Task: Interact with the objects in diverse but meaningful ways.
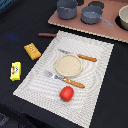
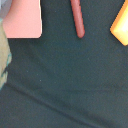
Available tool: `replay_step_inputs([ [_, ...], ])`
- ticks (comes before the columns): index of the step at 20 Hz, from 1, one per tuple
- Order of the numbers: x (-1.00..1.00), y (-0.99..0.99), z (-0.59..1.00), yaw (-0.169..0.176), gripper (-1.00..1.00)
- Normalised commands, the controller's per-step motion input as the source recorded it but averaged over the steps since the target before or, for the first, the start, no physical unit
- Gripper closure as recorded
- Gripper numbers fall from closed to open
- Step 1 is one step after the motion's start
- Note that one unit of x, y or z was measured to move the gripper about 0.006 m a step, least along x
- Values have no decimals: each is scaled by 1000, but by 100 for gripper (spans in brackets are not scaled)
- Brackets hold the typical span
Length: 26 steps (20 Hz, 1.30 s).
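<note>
Four toy foods lie around a striped placemat [image 1: 95, 65] on dark cloth. Going left to right in the exterior view: the yellow packet [image 1: 15, 70] sits at the left edge, mid-height; the dotted bread [image 1: 32, 50] is up and right of it, just off the mat's left edge; the sausage [image 1: 47, 35] lies in the upper middle, just beyond the mat's top corner, its long axis running roughly left to right; the tomato [image 1: 66, 93] rests on the mat's lower part, below a fork [image 1: 64, 79], with a plate [image 1: 68, 64] and a knife [image 1: 79, 56] further up the mat. Two grey pots [image 1: 67, 8] stand on a pink board at the top. Neither arm nor gripper shows in the exterior view. In the wrist view the sausage [image 2: 77, 18] hangs from the top edge, pointing up and down the frame, with the bread [image 2: 120, 25] to its right, apart from it; the gripper is apart. Judging by this, the wrist hovers nearest the sausage, and a grasp would likely need the jaws set across its thin width.
</note>
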Motion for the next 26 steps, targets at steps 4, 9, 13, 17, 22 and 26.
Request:
replay_step_inputs([
  [4,19,-142,-396,-1,-100],
  [9,0,-234,-540,0,-100],
  [13,-51,-273,-636,0,-100],
  [17,-123,-368,-471,0,-100],
  [22,-218,-207,-555,3,-100],
  [26,-286,9,-512,19,-100],
])
